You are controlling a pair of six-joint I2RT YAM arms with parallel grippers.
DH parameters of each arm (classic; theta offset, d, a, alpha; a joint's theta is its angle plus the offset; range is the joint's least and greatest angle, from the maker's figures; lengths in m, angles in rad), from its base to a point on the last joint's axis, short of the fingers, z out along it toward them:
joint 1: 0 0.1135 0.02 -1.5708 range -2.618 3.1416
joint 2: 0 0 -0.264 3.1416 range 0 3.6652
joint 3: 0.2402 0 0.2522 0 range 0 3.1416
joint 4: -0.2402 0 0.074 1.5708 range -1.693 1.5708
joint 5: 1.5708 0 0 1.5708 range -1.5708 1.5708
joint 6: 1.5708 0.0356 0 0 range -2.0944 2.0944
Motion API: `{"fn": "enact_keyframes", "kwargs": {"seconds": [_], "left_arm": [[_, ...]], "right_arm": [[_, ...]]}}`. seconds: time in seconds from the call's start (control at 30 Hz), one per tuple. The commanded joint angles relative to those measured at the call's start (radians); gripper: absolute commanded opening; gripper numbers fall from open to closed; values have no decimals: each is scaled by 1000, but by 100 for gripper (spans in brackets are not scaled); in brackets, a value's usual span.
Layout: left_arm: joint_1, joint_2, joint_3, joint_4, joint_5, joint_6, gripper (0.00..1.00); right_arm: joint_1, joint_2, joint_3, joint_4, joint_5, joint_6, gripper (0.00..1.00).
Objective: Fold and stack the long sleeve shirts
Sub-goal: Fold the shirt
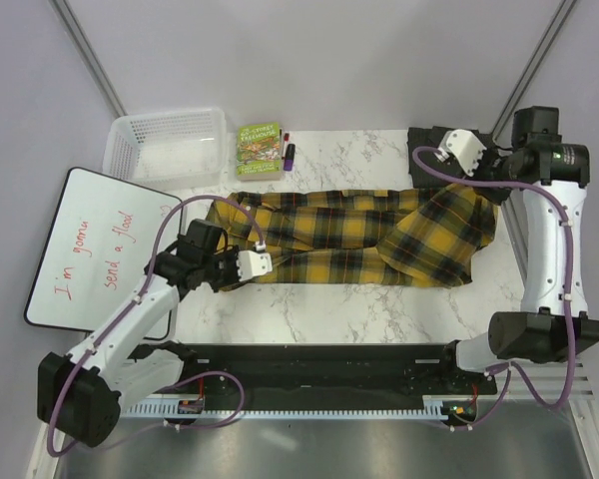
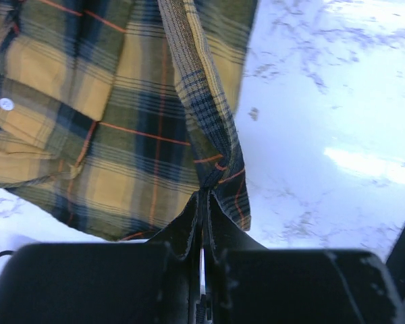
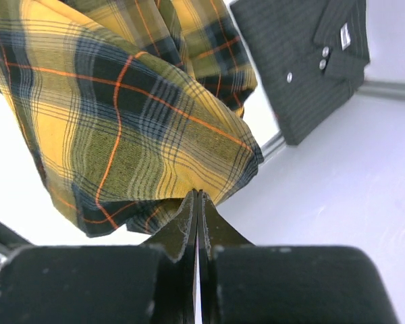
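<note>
Left gripper [image 2: 202, 202]: clamped on plaid shirt [image 1: 359, 235] hem, tips buried in cloth.
Right gripper [image 3: 198, 197]: clamped on plaid corner.
Grey shirt [image 3: 304, 61]: far corner, partly hidden by right gripper.

Bright and even from overhead in the top view; sharp edge to edge, with faint soft shadows beside the arms on the counter [image 1: 379, 299]. Harsh glare in the left wrist view, bleaching the marble to white at right. Blown-out white too behind the plaid shirt [image 3: 121, 121] in the right wrist view. Dark, underexposed and soft along the bottom of both, at the left pincer [image 2: 202, 197] and right pincer [image 3: 198, 197] close to the lens.
</note>
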Motion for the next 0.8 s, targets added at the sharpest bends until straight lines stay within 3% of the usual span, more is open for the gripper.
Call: {"fn": "enact_keyframes", "kwargs": {"seconds": [0.0, 0.57, 0.77], "left_arm": [[32, 63, 68, 113, -42, -4, 2], [97, 281, 131, 273, -65, 27, 2], [112, 327, 122, 325, -88, 30, 2]], "right_arm": [[85, 42, 49, 71, 78, -26, 0], [297, 237, 95, 481, 308, -112, 0], [333, 257, 7, 627, 365, -98, 0]]}}
